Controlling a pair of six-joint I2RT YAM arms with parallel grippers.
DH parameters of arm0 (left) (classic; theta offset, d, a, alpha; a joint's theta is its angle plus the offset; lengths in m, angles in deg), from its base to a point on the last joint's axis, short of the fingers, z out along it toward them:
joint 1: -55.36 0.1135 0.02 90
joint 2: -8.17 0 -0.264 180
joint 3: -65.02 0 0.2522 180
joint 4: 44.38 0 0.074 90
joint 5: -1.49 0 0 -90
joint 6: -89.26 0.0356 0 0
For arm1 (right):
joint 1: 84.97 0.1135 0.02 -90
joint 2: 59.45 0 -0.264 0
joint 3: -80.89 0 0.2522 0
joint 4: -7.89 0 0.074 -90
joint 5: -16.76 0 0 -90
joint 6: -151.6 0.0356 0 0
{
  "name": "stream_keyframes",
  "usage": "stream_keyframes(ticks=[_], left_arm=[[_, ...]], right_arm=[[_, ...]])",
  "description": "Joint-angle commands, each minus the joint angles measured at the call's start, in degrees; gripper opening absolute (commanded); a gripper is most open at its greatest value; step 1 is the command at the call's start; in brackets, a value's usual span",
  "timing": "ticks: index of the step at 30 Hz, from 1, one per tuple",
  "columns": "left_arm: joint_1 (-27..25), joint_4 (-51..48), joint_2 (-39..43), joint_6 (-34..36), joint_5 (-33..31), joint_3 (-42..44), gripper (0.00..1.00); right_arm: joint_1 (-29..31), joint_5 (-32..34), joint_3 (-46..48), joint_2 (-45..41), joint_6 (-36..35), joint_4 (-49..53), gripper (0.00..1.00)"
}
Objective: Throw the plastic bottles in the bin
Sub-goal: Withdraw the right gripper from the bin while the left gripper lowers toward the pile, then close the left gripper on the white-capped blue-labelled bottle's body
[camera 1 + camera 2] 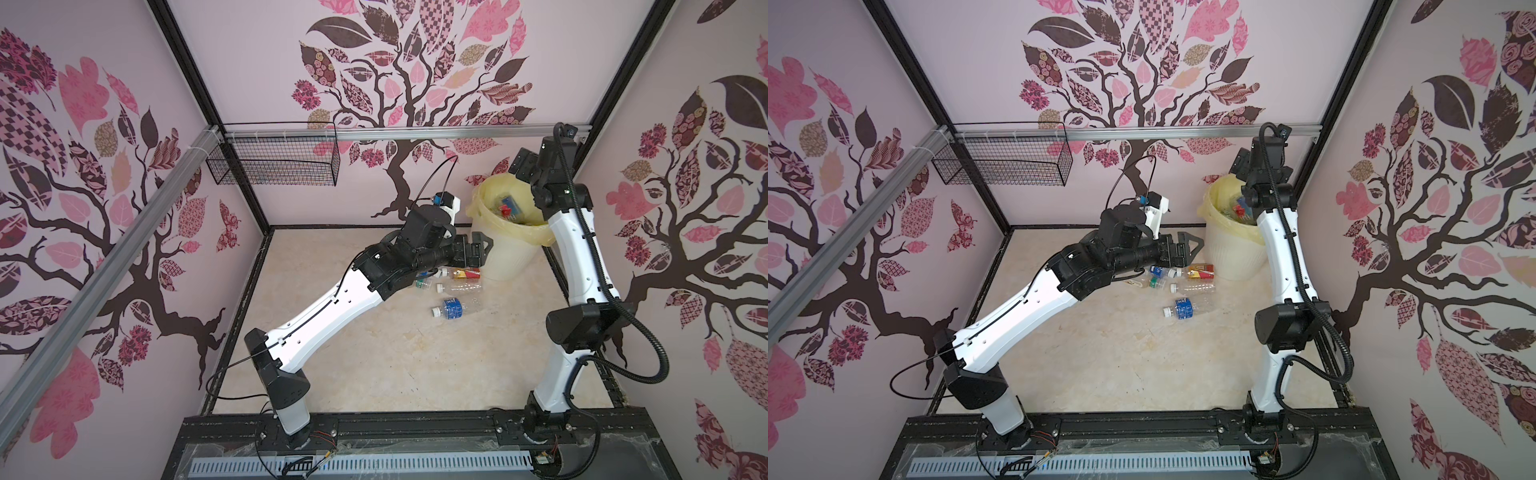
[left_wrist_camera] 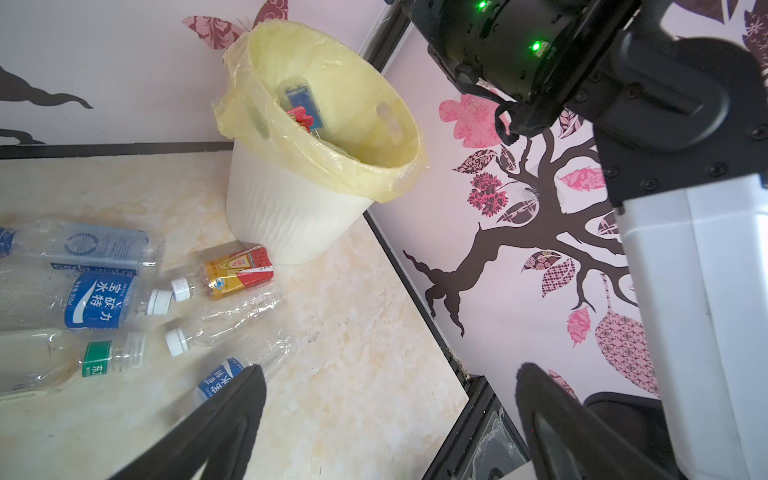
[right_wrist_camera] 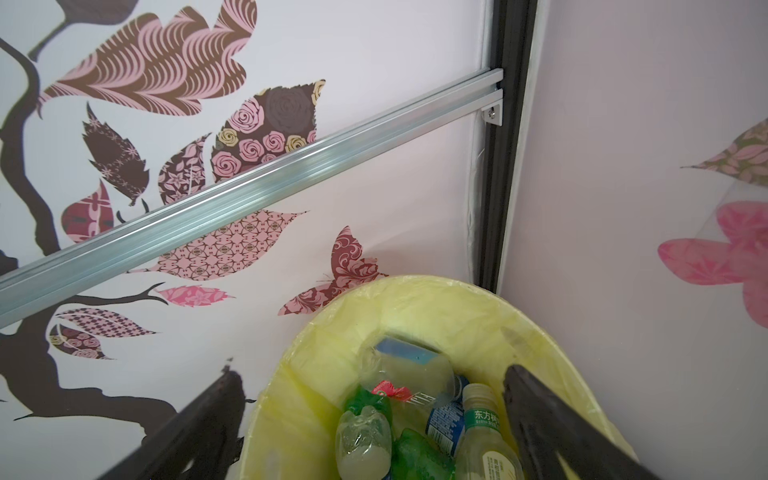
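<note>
Left claw point(image 2: 390, 374) is right up in the lens on its wrist view, black fingers point(image 2: 232, 407) spread wide with nothing between them, so it's let go of everything. Readable stuff first: the blue-label bottle point(image 2: 99, 301) says 宝矿力水特, and the green-band bottle point(image 2: 97, 359) beside it shows 东方 before the band curves away. The grey-label bottle point(image 2: 99, 249) has a wreath emblem, and its text is too small for me. Same goes for the red-gold bottle point(image 2: 237, 272): fancy label, can't read it. All of these are clear plastic lying on their sides on the marbled floor point(image 2: 353, 332), mostly with white caps. There's also a crinkled bare bottle point(image 2: 224, 320) and a second blue one point(image 2: 220, 380) partly behind a finger. In both top views the left claw point(image 1: 476, 249) point(image 1: 1187, 245) hangs high above the pile, right beside the bin point(image 1: 503, 257) point(image 1: 1229, 257). The bin point(image 2: 291, 208) is white and ribbed, with a pale yellow bag point(image 2: 332, 166), and sits in the far right corner. Right claw point(image 3: 372, 374) hangs over its mouth, also wide open and gripping nothing. Below it are a couple of green bottles point(image 3: 415, 457), some clear ones, and a tea bottle point(image 3: 482, 419) whose label starts 东方树.
</note>
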Motion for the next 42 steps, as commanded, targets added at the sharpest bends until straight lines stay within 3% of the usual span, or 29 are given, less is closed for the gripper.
stream_keyframes(ticks=[1, 8, 14, 21, 29, 33, 38, 42], left_arm=[[0.27, -0.17, 1.46, 0.46, -1.93, 2.69, 0.97], [0.29, 0.14, 3.0, 2.13, -7.44, 8.37, 0.97], [0.78, -5.82, 1.8, 6.89, -9.65, 9.85, 0.97], [3.57, -4.96, 2.01, 9.5, -2.92, 18.29, 0.97], [4.67, -1.13, -0.72, 15.76, 1.57, 25.87, 0.97], [4.76, 0.78, -4.29, 17.72, 5.48, 25.81, 0.97], [4.56, -1.22, -11.58, 19.89, 5.36, 21.95, 0.97], [4.26, -2.08, -16.3, 20.61, 5.88, 18.8, 0.97]], right_arm=[[0.07, -1.98, 2.03, -4.99, 2.45, 1.36, 1.0], [0.07, -5.26, 14.84, -13.62, 4.56, 1.48, 0.99], [1.55, -8.41, 25.51, -21.18, 7.57, 2.12, 1.0], [6.36, -7.87, 38.66, -30.77, 7.39, 3.64, 1.0], [6.62, -10.74, 59.07, -44.68, 9.62, 7.34, 1.0], [6.62, -12.42, 65.7, -49.54, 9.97, 10.62, 1.0], [6.54, -14.99, 71.04, -53.37, 11.72, 14.51, 1.0], [6.38, -21.5, 74.43, -55.59, 15.85, 15.79, 0.99]])
